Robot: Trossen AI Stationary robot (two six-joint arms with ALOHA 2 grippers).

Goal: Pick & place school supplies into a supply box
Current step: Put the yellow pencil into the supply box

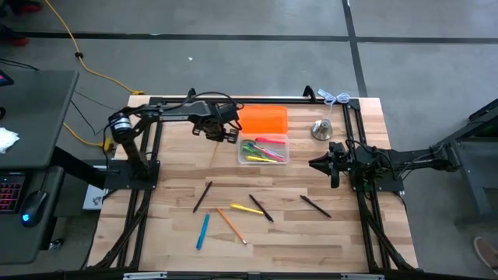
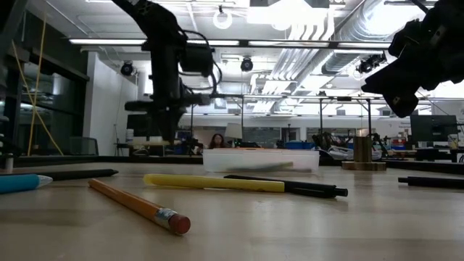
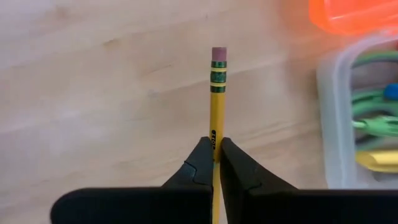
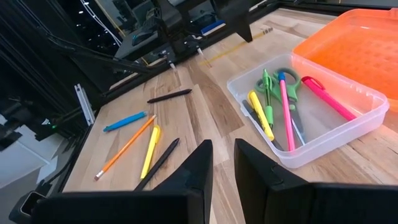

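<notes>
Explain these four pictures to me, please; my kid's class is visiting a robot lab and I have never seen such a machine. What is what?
These are two dark robot arms at a wooden table, each ending in two fingers. One picture looks straight down from above, one looks level across the table top, and two come from cameras on the arms' wrists.

The left gripper is shut on a yellow pencil, held beside the clear supply box. The box already holds green scissors and a few pens, pink, yellow and green among them. Its orange lid lies right behind it.

The right gripper waits at the table's right side, fingers slightly apart, holding nothing.

Still loose on the table are a blue pen, an orange pencil, a yellow pen and several black ones. The small metal stand is not a school supply.
</notes>
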